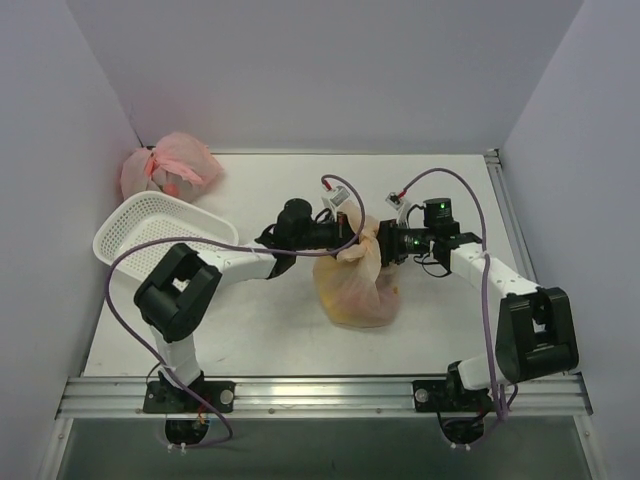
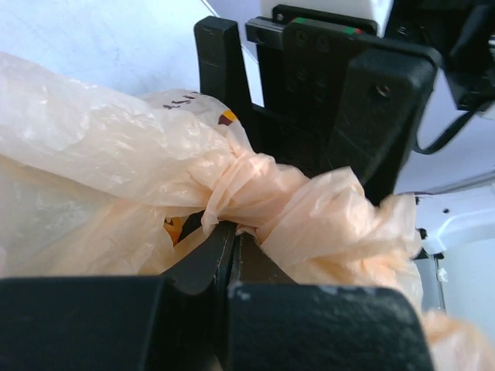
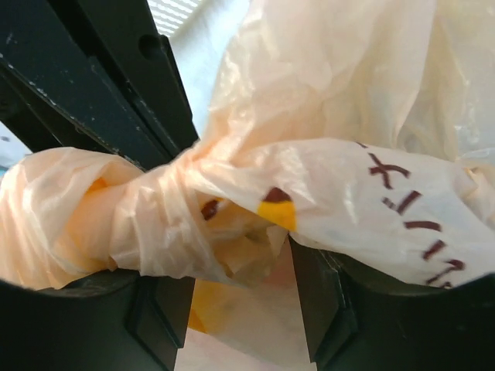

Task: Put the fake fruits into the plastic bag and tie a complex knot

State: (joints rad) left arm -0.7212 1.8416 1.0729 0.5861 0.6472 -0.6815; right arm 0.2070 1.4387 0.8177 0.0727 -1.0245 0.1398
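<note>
The plastic bag (image 1: 356, 288), pale orange with banana print, sits mid-table with its top twisted into a knot (image 1: 362, 246). The fake fruits are hidden inside; only yellow and pinkish patches show through the film (image 3: 209, 309). My left gripper (image 1: 347, 233) reaches in from the left. In the left wrist view its jaws are shut on a fold of the bag (image 2: 116, 154) just below the knot (image 2: 236, 182), with the gripper (image 2: 233, 229) pinching there. My right gripper (image 1: 384, 243) comes from the right. It is open (image 3: 240, 297), fingers (image 3: 329, 305) apart, with the knotted neck (image 3: 178, 193) lying across them.
A white mesh basket (image 1: 160, 236) stands at the left beside my left arm. A plain pink tied bag (image 1: 170, 166) lies in the far left corner. Walls enclose the table on the left, back and right. A metal rail (image 1: 320, 395) runs along the near edge.
</note>
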